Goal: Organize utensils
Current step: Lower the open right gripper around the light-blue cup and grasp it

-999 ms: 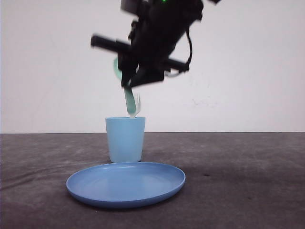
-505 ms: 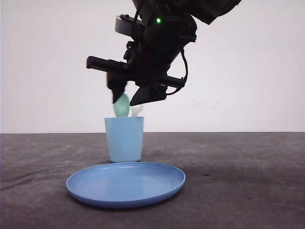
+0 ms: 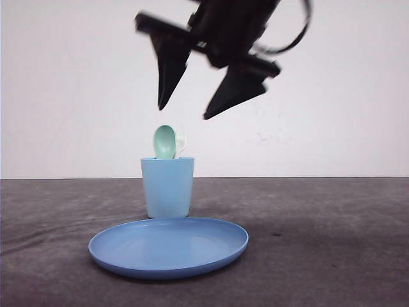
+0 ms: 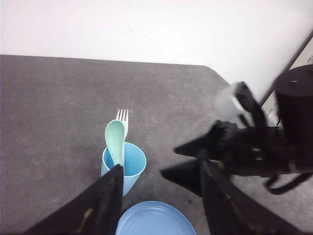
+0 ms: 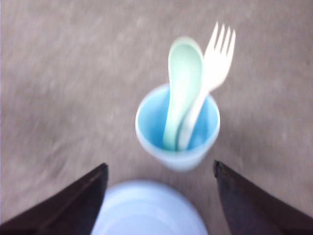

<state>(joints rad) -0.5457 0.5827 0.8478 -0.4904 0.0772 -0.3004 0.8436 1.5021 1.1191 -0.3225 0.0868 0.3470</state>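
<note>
- Front view: the right pincer (image 3: pixel 185 109) hangs above the cup (image 3: pixel 167 187), jaws spread wide, empty.
- One spoon (image 3: pixel 165 142) and one fork (image 3: pixel 181 142) stand in the cup; one plate (image 3: pixel 169 246) lies before it on the counter (image 3: pixel 332 243).
- Left wrist view: the left pincer (image 4: pixel 161 205), parted and empty, is well away from the cup.
- Right wrist view: both utensils lean inside the cup.

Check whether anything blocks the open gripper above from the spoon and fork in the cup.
Nothing visible does. The mint-green plastic spoon and small white plastic fork stand in the light blue cup, open air beneath the right gripper.
</note>
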